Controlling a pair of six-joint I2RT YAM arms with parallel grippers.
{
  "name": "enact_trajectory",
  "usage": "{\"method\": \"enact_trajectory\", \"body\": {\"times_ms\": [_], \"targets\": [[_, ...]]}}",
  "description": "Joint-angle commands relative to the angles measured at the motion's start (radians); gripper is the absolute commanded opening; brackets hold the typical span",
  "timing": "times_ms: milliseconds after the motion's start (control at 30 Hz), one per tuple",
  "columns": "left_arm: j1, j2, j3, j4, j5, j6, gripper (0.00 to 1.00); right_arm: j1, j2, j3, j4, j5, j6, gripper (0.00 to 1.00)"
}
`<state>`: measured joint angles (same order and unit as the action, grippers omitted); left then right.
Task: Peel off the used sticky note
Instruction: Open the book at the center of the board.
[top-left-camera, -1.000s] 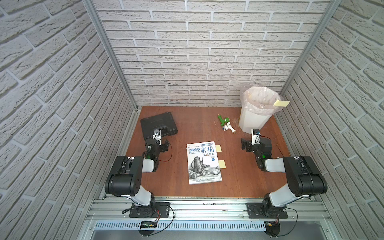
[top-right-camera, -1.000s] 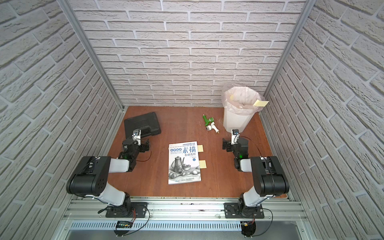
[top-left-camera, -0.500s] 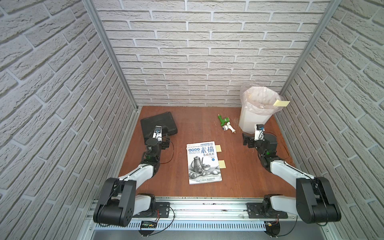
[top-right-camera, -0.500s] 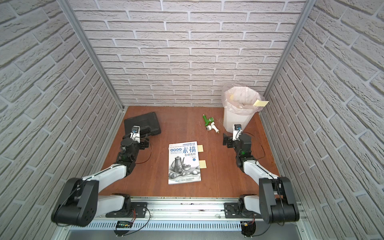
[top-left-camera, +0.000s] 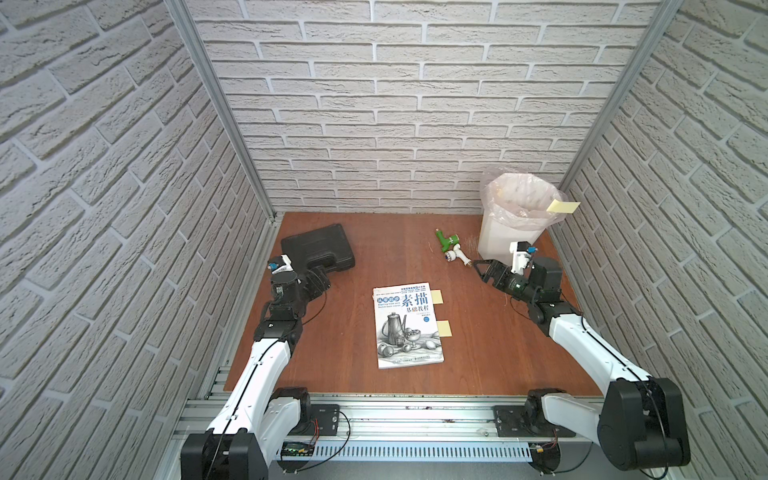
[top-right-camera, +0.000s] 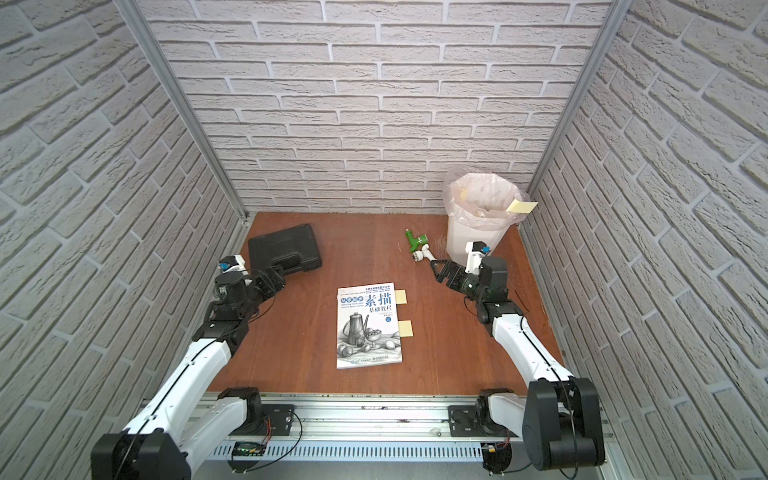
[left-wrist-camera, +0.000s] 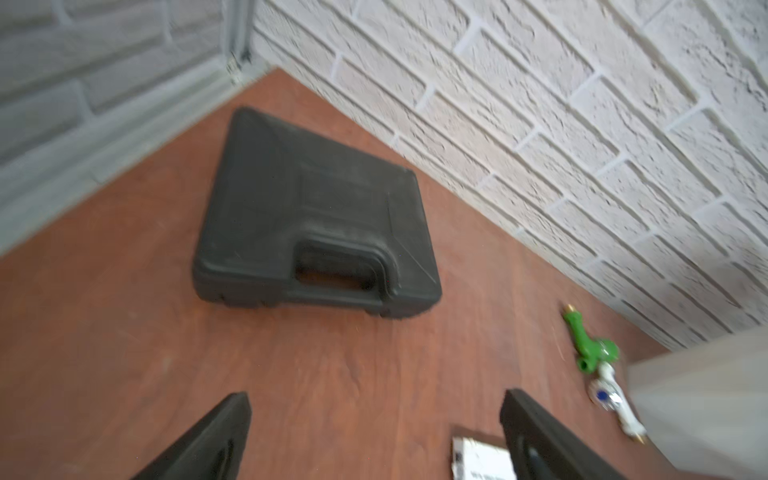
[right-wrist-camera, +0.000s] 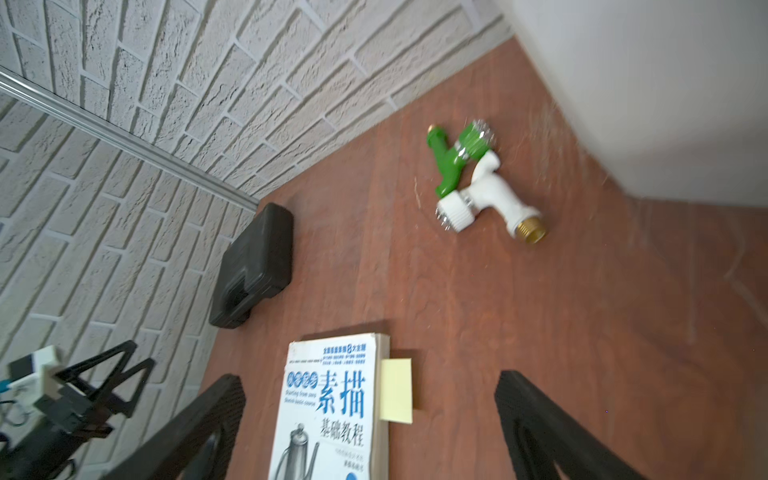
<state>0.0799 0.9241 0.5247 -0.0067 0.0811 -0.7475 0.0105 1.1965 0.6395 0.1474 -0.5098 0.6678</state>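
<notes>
Right wrist view: right gripper (right-wrist-camera: 369, 379) with jaws spread wide and empty, aimed out across the table, with the book (right-wrist-camera: 332, 411) and the upper sticky note (right-wrist-camera: 397, 390) at the bottom of the view.
Left wrist view: left gripper (left-wrist-camera: 376, 399) with jaws wide apart, nothing between them; hovers near the left edge of the table (top-left-camera: 498, 353), facing the black case (left-wrist-camera: 316, 232); likely parked clear of the work, or ready to pin the book down.
Book: lies flat and closed at the middle of the table, cover up, with two notes exposed past its right-hand edge, within easy reach of a pinch.
Task's thing: upper sticky note just short of the book's far right corner; lower sticky note (top-left-camera: 444, 328) about halfway along the same edge; each tucked under the cover or pages at one side, the rest sticking out above the table; no telling the used one.
Bin (top-left-camera: 503, 243): stands in the far right corner of the table, lined with a bag, presumably the drop point; carries a third sticky note (top-left-camera: 563, 206) on its rim.
Taps: green tap (top-left-camera: 446, 240) and white tap (top-left-camera: 455, 254), touching, near the far edge just beside the bin; seemingly no part of the job.
Count: sticky notes three; taps two; grippers two; book, bin and black case one each.
</notes>
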Motion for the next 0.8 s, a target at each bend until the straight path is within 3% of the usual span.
{"method": "enact_trajectory", "body": {"times_ms": [0,167,500,767], "targets": [[-0.016,-0.009,-0.031,-0.061,0.186,-0.087,0.98,0.048,0.026,-0.012,0.031,-0.1,0.066,0.99],[-0.097,0.005,-0.052,-0.085,0.23,-0.077,0.98,0.143,0.106,0.004,0.016,-0.059,0.057,1.0],[-0.308,0.144,-0.017,-0.105,0.198,-0.016,0.98,0.305,0.351,0.118,0.065,-0.051,0.074,0.97],[-0.36,0.228,-0.03,-0.084,0.218,-0.001,0.98,0.368,0.487,0.235,0.023,-0.02,0.053,0.97]]}}
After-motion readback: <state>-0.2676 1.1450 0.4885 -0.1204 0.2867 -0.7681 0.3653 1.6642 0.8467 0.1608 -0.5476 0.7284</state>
